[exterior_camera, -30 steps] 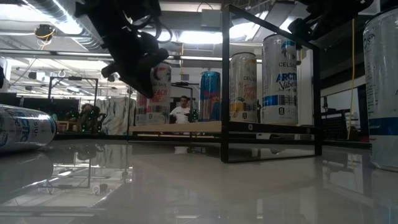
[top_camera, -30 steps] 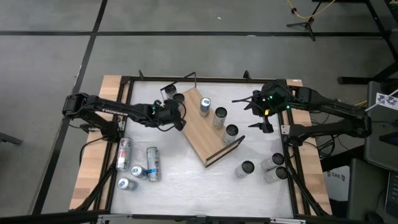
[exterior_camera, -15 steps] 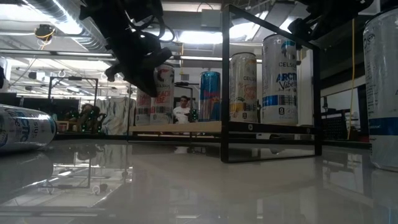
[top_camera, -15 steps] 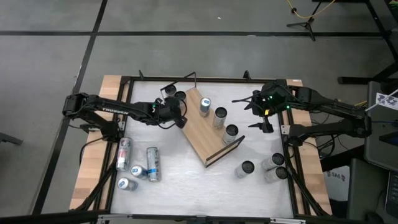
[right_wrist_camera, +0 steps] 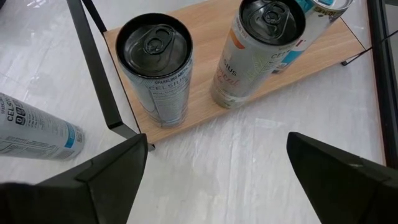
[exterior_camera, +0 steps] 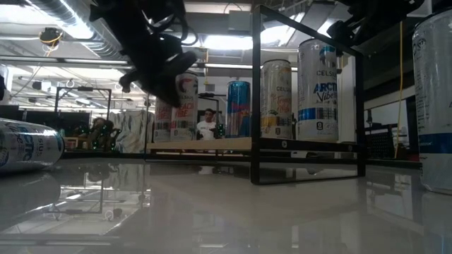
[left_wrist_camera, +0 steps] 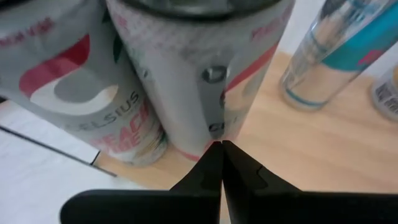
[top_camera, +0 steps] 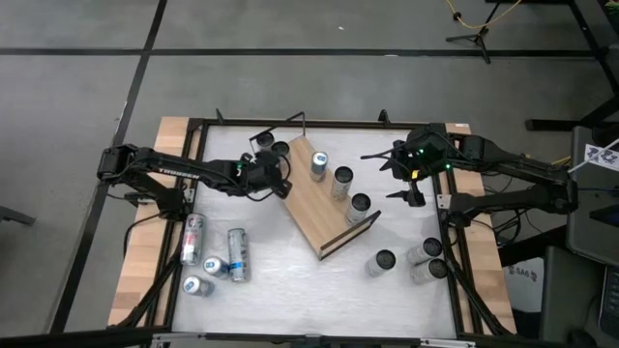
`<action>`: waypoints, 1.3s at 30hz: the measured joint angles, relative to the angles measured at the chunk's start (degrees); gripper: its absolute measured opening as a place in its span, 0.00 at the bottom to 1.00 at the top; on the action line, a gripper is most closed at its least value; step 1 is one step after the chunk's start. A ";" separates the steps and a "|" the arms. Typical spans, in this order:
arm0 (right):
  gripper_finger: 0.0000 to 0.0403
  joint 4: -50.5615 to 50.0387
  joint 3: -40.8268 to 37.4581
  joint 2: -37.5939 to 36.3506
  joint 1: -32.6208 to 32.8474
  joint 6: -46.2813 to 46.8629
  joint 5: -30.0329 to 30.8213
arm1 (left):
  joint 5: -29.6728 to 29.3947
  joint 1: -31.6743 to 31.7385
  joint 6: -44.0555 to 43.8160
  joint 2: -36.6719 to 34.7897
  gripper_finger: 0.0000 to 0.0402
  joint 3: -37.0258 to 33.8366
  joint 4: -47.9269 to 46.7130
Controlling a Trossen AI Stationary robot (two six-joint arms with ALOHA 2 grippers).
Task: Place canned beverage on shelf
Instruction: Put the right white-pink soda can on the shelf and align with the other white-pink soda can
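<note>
The shelf [top_camera: 324, 208] lies diagonally across the middle of the bench [top_camera: 290, 280], running from near the far edge toward the right-hand side, with 1 black wire rail [top_camera: 280, 126] at its far end and 1 more [top_camera: 350, 232] at its near end.

4 cans stand upright on the shelf: 1 peach-labelled can [top_camera: 280, 151] at the far end, then 3 in a row along the board at [top_camera: 318, 165], [top_camera: 342, 181] and [top_camera: 359, 206]. A 5th upright can [top_camera: 265, 142] stands just beside the far end; whether it is on the board or on the bench cannot be told.

Toward the bench's left edge lie 4 more cans: 2 on their sides at [top_camera: 191, 238] and [top_camera: 238, 253], and 2 smaller-looking ones at [top_camera: 215, 267] and [top_camera: 197, 286]. Near the right edge stand 3 upright cans at [top_camera: 384, 262], [top_camera: 424, 251] and [top_camera: 429, 271].

The left tool [top_camera: 274, 181] hangs just beside the shelf's far end, its fingers [left_wrist_camera: 211, 171] pressed together on nothing, close in front of the peach-labelled can [left_wrist_camera: 199, 81].

The right tool [top_camera: 395, 174] sits above the bench's far right corner, well apart from the shelf, its fingers [right_wrist_camera: 93, 180] spread wide and empty.
</note>
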 joint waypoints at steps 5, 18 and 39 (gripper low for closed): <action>0.94 0.00 0.00 -0.01 -0.01 0.00 0.00 | -1.26 0.28 0.00 0.00 0.00 0.00 2.16; 0.94 0.01 0.00 0.00 0.02 -0.02 0.00 | -1.78 3.11 -1.39 4.91 0.00 0.04 8.83; 0.94 0.02 0.00 -0.01 0.01 -0.02 0.00 | -3.41 0.68 -4.00 5.31 0.00 0.04 12.83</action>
